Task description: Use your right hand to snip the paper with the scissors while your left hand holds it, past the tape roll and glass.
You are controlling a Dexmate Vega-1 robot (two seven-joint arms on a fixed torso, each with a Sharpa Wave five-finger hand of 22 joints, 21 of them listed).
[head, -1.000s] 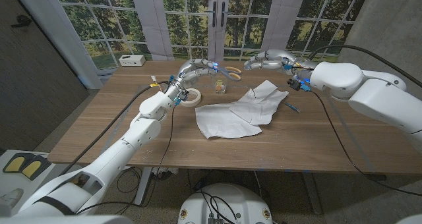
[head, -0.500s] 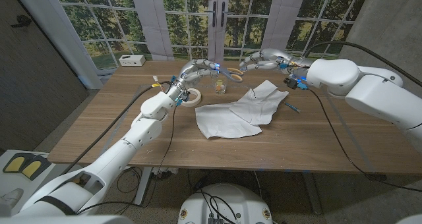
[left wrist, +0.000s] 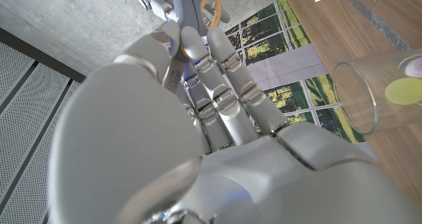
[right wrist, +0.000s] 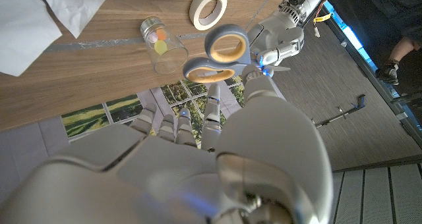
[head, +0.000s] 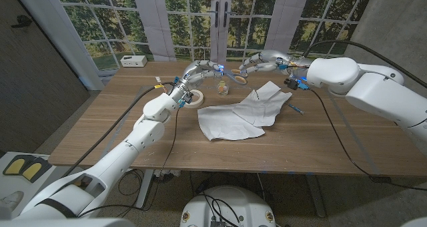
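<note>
Scissors (right wrist: 217, 56), orange-handled, are held aloft at the far table edge by the left hand (head: 195, 69), blades in its fingers. Right hand (head: 261, 60) reaches close to the handles, grasping nothing. Paper (head: 241, 110) lies nearer; tape roll (head: 194, 98) and glass (head: 223, 87) sit beside it.

Scissors (right wrist: 221, 56) blades hidden behind left robot hand (right wrist: 285, 36); glass (left wrist: 386, 92) cut by frame edge.

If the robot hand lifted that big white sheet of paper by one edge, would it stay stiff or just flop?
Probably flop. The paper is thin and already creased, with folds and a raised corner, so it would likely droop from wherever it is held. It looks light, so a push might slide or crumple it across the smooth wooden table.
</note>
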